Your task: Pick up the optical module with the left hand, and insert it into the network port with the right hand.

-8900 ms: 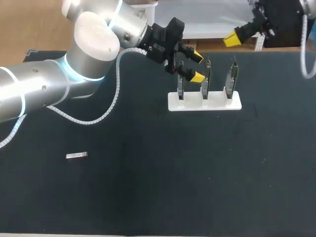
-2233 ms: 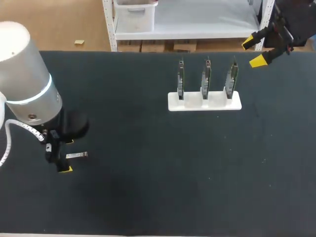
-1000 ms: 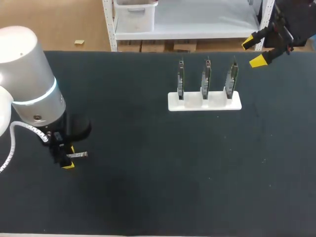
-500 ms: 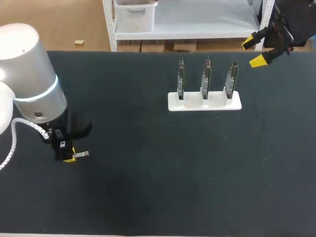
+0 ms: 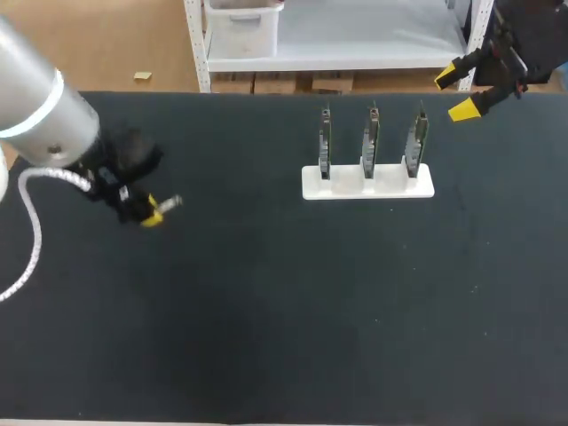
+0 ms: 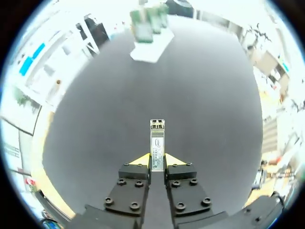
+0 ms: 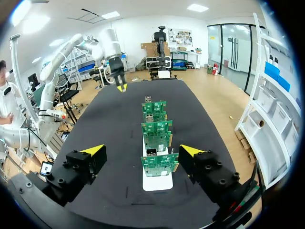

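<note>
The optical module (image 5: 169,203), a slim silver bar, is off the table between the yellow tips of my left gripper (image 5: 151,214), which is shut on it at the left side. In the left wrist view the module (image 6: 157,142) sticks straight out ahead of the left gripper (image 6: 157,160), whose fingers (image 6: 139,160) press it from both sides. My right gripper (image 5: 463,94) hangs open at the far right, behind the boards. In the right wrist view the right gripper (image 7: 142,151) stands wide apart above the row of green boards (image 7: 157,136).
A white stand (image 5: 367,184) holds three upright green circuit boards (image 5: 370,140) at the table's far middle-right. In the left wrist view the stand (image 6: 148,47) lies far ahead of the module. Bare black table (image 5: 293,311) spreads between the two arms.
My left gripper closed on the module where it lay on the table, then lifted it up and away toward the far side. The right arm has shifted a little and opened its gripper.
</note>
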